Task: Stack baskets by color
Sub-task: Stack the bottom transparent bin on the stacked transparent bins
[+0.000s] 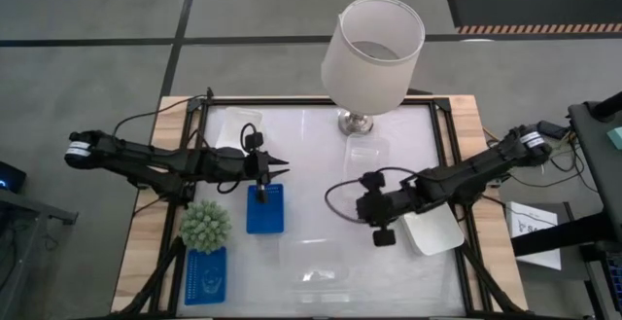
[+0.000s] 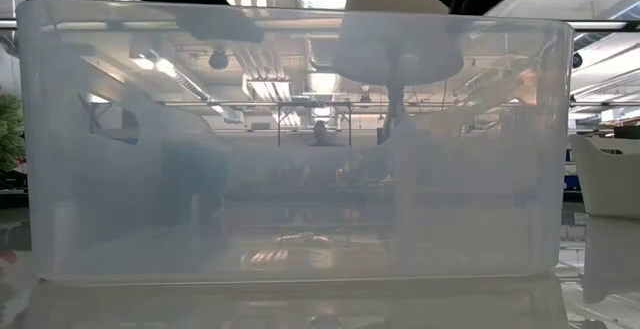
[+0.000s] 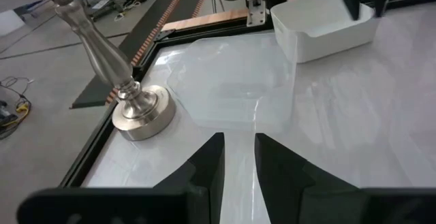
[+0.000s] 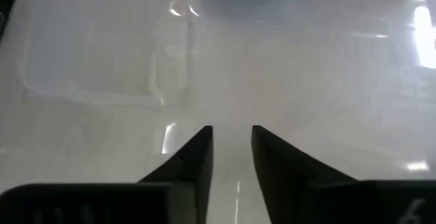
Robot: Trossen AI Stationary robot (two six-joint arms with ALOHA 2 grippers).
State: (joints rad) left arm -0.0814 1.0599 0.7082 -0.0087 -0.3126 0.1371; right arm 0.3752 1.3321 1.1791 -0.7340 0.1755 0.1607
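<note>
My left gripper (image 1: 284, 170) hovers over the table's left half, fingers (image 3: 208, 163) a little apart with nothing between them. Just nearer than it, a blue basket (image 1: 265, 209) lies flat on the table. A second blue basket (image 1: 206, 277) lies at the near left. My right gripper (image 1: 362, 206) hangs above the middle, open and empty (image 4: 231, 146). A white basket (image 1: 434, 231) sits beside the right arm. Clear baskets lie by the lamp's foot (image 1: 367, 155), at the far left (image 1: 233, 130) and near the front (image 1: 316, 258); the front one fills the low view (image 2: 290, 149).
A lamp with a white shade (image 1: 374, 53) stands at the far edge on a metal foot (image 3: 139, 112). A spiky green ball plant (image 1: 206, 225) stands at the near left, by the second blue basket. A black frame (image 1: 442, 145) borders the white tabletop.
</note>
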